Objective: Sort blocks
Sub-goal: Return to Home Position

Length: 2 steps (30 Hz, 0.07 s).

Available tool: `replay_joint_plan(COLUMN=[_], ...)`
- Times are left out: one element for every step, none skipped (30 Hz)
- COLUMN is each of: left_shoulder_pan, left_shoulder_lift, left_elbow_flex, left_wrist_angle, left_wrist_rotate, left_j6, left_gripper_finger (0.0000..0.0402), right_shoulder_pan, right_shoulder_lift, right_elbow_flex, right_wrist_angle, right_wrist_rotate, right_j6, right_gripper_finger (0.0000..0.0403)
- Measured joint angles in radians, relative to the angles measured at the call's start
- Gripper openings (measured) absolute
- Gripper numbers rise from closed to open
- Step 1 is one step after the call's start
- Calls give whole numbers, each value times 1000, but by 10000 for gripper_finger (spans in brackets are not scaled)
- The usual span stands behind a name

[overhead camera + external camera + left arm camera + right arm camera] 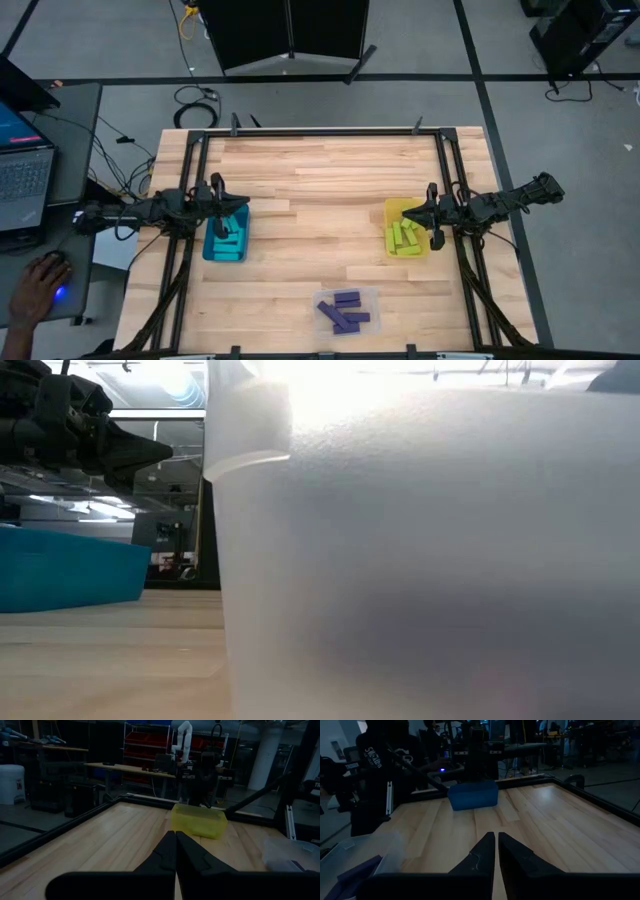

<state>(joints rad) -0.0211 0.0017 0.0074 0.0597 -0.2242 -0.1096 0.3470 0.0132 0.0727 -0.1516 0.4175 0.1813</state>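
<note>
– So, where do the blocks sit, and what are the grippers doing?

– All are binned, with none loose on the table (320,180). The cyan blocks (228,240) fill the teal bin (225,259) at the left. The green blocks (405,237) are in the yellow bin (400,203) at the right, and the purple blocks (345,312) in the clear bin (372,297) at the near edge. The left gripper (175,835) hangs over the teal bin, fingers pressed together and empty. The right gripper (496,836) hangs at the yellow bin's right-hand edge, fingers all but touching, also empty.

– What could go wrong from here?

– Probably little. If either arm dips as it pulls back, a finger might catch a bin rim and drag or tip it, spilling sorted blocks.

– Which way do the blocks lie?

– Flat. The green ones run mostly front to back, side by side. The purple ones lie mostly left to right, one or two skewed. The cyan ones are jumbled, long axes at mixed angles
</note>
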Motion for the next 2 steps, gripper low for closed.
replay_joint_plan(left_shoulder_pan=[0, 0], left_shoulder_lift=[0, 0], left_elbow_flex=[0, 0], left_wrist_angle=[0, 0], left_wrist_rotate=[0, 0], left_j6=[0, 0], left_gripper_finger=[6, 6], right_shoulder_pan=[0, 0], right_shoulder_lift=[0, 0], right_elbow_flex=[0, 0], right_wrist_angle=[0, 0], right_wrist_rotate=[0, 0], right_j6=[0, 0], right_gripper_finger=[34, 34])
